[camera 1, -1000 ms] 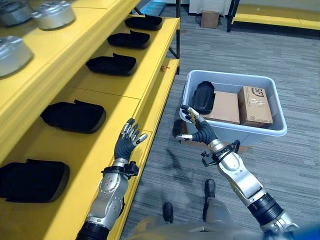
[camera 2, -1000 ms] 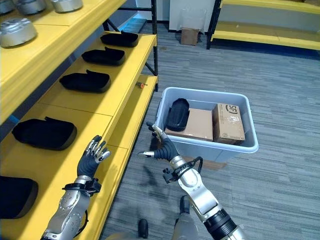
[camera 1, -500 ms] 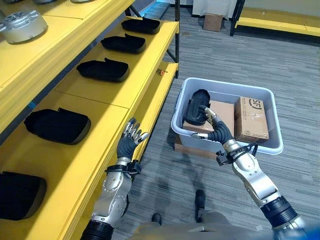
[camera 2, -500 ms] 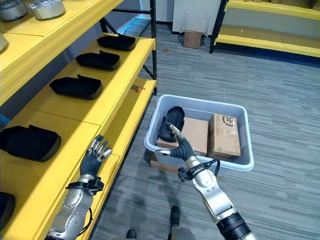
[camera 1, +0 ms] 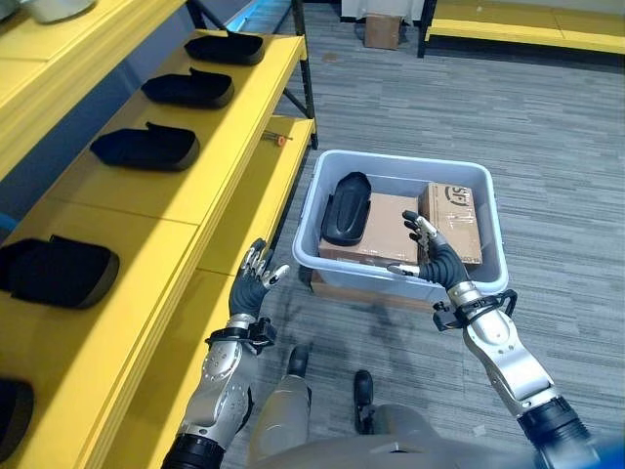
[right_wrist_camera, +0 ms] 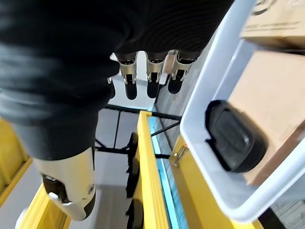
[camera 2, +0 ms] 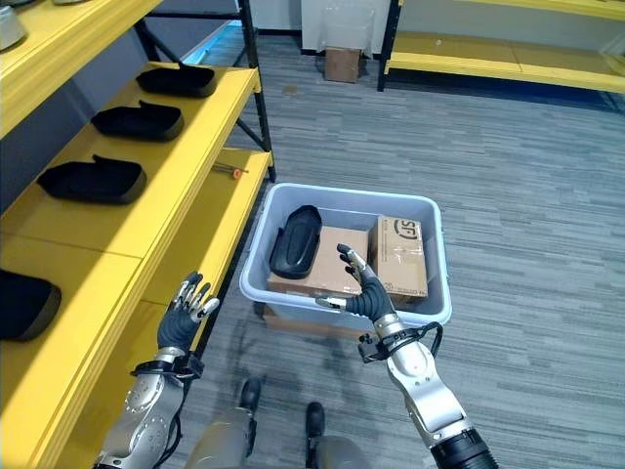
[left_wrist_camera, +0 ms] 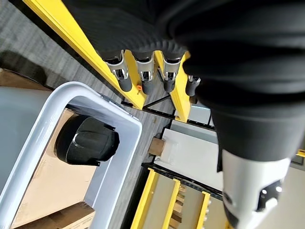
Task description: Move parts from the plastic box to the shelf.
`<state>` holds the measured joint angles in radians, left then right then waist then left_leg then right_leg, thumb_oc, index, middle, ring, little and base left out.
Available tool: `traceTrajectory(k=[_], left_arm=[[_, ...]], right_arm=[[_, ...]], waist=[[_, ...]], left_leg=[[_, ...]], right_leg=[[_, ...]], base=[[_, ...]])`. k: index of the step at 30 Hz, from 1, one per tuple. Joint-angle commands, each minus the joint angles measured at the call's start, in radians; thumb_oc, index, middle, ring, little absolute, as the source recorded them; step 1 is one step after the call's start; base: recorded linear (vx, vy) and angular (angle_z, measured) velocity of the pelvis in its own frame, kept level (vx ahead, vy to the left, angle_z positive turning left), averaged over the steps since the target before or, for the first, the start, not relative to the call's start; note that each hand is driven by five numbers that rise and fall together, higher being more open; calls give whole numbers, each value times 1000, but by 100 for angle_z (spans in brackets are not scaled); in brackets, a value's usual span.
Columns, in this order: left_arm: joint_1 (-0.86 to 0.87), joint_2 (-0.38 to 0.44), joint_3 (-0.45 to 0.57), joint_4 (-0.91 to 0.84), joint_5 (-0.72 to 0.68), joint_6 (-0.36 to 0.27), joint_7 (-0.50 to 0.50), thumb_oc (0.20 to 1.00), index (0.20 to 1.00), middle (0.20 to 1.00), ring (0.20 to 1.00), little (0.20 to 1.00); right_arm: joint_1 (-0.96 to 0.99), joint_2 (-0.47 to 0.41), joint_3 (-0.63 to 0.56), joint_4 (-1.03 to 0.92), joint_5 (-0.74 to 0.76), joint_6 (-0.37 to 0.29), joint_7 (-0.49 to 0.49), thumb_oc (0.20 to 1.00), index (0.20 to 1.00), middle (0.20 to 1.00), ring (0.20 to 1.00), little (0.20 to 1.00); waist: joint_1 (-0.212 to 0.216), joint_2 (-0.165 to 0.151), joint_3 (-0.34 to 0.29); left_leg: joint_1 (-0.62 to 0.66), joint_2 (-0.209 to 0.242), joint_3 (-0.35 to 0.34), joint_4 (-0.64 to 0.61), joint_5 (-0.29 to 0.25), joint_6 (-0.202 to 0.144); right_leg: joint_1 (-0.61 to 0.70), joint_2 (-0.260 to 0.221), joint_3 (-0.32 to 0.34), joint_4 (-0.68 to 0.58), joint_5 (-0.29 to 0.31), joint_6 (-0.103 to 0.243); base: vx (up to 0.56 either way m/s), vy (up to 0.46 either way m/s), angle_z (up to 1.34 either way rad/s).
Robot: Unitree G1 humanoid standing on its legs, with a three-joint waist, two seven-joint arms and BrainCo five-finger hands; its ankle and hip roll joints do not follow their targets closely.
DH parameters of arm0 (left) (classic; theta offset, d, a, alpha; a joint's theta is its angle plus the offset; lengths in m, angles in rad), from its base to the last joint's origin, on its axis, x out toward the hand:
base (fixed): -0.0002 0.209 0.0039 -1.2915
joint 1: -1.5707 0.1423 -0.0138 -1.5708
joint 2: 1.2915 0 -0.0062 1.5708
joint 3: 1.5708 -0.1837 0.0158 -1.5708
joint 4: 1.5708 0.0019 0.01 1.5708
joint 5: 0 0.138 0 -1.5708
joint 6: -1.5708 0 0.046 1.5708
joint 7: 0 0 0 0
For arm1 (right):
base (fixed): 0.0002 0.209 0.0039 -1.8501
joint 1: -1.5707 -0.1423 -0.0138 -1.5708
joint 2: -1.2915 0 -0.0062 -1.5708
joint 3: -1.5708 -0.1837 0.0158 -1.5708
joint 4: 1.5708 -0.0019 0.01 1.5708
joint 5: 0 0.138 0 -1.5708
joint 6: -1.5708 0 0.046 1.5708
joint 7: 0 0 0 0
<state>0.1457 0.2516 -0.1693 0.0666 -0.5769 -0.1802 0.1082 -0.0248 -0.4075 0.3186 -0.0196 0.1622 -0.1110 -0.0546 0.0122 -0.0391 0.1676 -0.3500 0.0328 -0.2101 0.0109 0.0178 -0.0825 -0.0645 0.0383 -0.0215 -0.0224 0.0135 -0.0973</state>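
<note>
A black part (camera 1: 345, 207) is being kept in the plastic box (camera 1: 485, 282), propped against its left wall on a flat carton (camera 1: 376, 239), where it can be reached from above. Five like parts are being displayed along the shelf (camera 1: 186, 186). The right hand (camera 1: 437, 259) is being held spread over the box's near rim, grasping nothing. The left hand (camera 1: 253, 285) is being held relaxed and empty beside the shelf's front edge.

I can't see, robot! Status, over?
Both hands open: left hand by the shelf, right hand over the box. Black part untouched. Nothing blocking.
</note>
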Motion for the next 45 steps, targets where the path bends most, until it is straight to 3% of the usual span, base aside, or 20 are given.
traceTrajectory(k=[1,3,8,19,26,37,45], left_arm=[[15,26,25,-62,16,-59,-18,1000,1000,1000,1000,1000],[14,29,24,-68,9,-65,-28,1000,1000,1000,1000,1000],[20,60,37,-96,-2,-68,-24,1000,1000,1000,1000,1000],[24,89,57,-110,8,-61,-9,1000,1000,1000,1000,1000],[-18,108,44,-123,57,-60,7,1000,1000,1000,1000,1000],[-307,85,-5,-63,121,-107,157,1000,1000,1000,1000,1000],[-542,54,-28,82,180,-132,292,1000,1000,1000,1000,1000]], right_arm=[[-25,16,-4,-47,-22,-56,-7,1000,1000,1000,1000,1000],[-10,20,-8,-55,-19,-53,6,1000,1000,1000,1000,1000],[-8,34,14,-43,-16,-37,27,1000,1000,1000,1000,1000],[-15,46,32,-44,-21,-20,41,1000,1000,1000,1000,1000],[-20,53,43,-70,-10,-23,43,1000,1000,1000,1000,1000],[-122,58,66,-85,-6,-42,-28,1000,1000,1000,1000,1000],[-203,72,89,-83,-12,-53,-80,1000,1000,1000,1000,1000]], waist=[[26,7,-29],[20,20,-39],[19,7,-52],[22,-26,-72],[7,-40,-72],[-47,-61,29],[-90,-82,87]], left_leg=[[83,-17,-45,-7,127,28],[114,-14,-9,-5,116,31],[132,-34,58,29,55,68],[139,-57,119,25,10,105],[159,-44,144,-9,13,102],[69,-12,215,-13,42,84],[22,8,276,-55,79,65]], right_leg=[[97,-28,93,-32,-62,132],[108,-60,102,-37,-65,146],[104,-121,131,-34,-56,180],[63,-173,144,-39,-30,227],[42,-174,156,-54,-14,233],[-119,-149,215,-50,47,232],[-220,-131,250,-62,99,243]], base=[[244,310,-134],[228,311,-137],[133,210,-42],[39,103,-17],[4,17,-18],[-99,-10,-23],[-55,-7,-34]])
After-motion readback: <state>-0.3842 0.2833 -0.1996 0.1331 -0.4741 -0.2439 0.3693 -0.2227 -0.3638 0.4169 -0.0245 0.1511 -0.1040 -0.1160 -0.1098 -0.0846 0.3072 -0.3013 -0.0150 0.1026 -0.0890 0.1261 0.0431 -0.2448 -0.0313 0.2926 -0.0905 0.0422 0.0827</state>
